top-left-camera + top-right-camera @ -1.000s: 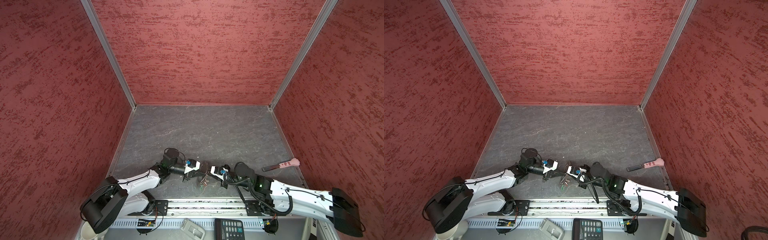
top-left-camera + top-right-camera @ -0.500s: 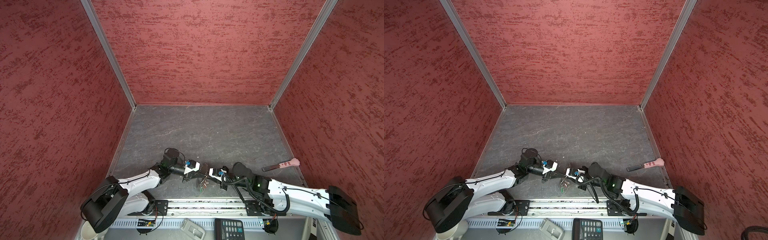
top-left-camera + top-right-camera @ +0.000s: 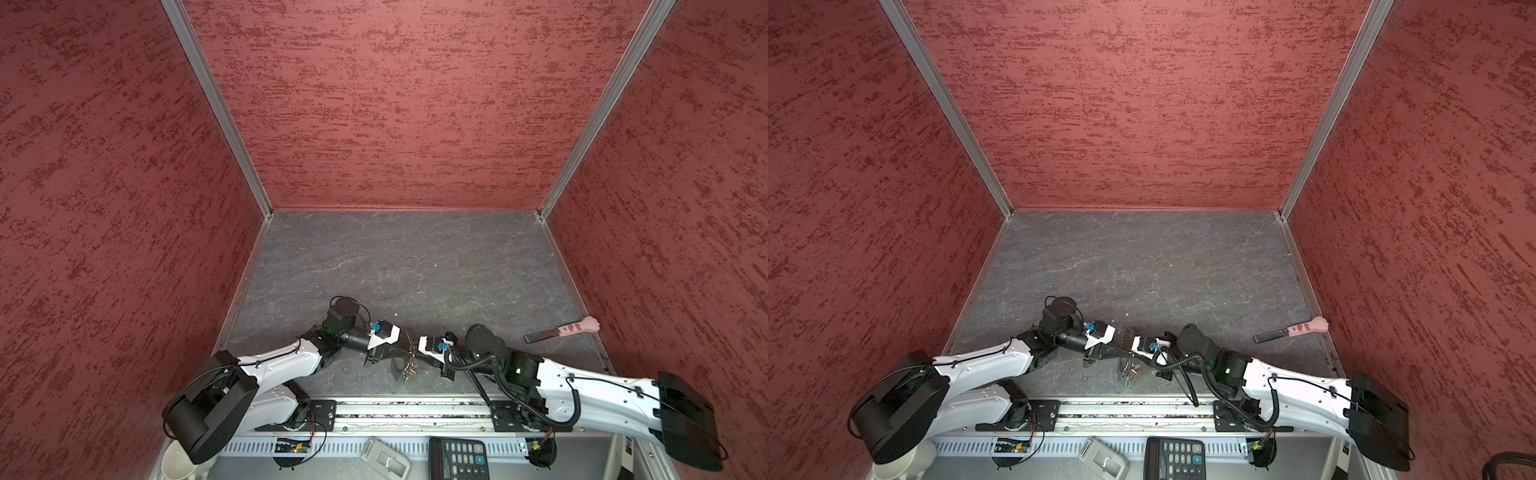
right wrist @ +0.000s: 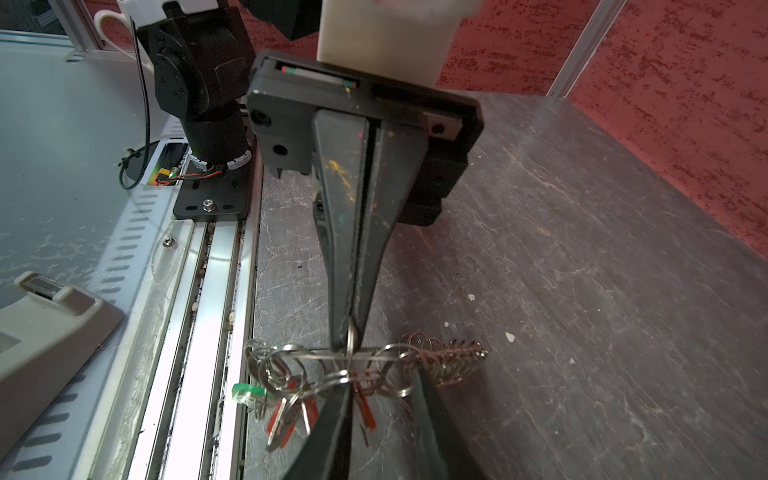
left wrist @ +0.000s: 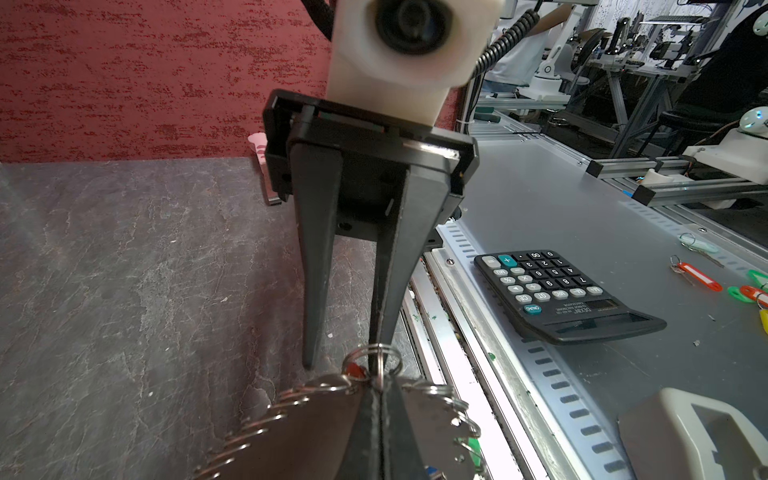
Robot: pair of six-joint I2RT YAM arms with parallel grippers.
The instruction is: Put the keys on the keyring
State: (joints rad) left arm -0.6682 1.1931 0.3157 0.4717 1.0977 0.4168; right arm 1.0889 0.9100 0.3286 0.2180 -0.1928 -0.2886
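Looking down on a grey, veined stone-look tabletop (image 3: pixel 395 257) filling the lower middle of both top views, boxed in by red textured walls. Reaching in from the left, low and centre in both top views, with the left gripper (image 4: pixel 348 332), pressing its fingers flat together on a wire ring of the keyring (image 4: pixel 440 353), a large loop of silver chain strung with small colour-tagged keys. Facing it from the right with the right gripper (image 5: pixel 343 365), holding its jaws narrowly apart and clamping nothing. Noting a pink cat-paw-handled tool (image 3: pixel 575 328) lying at the right edge, well apart. Finding the small silver key with the red plastic tag (image 5: pixel 355 370) hanging just beside the pinched ring, between the right gripper's fingers, showing little but its red.
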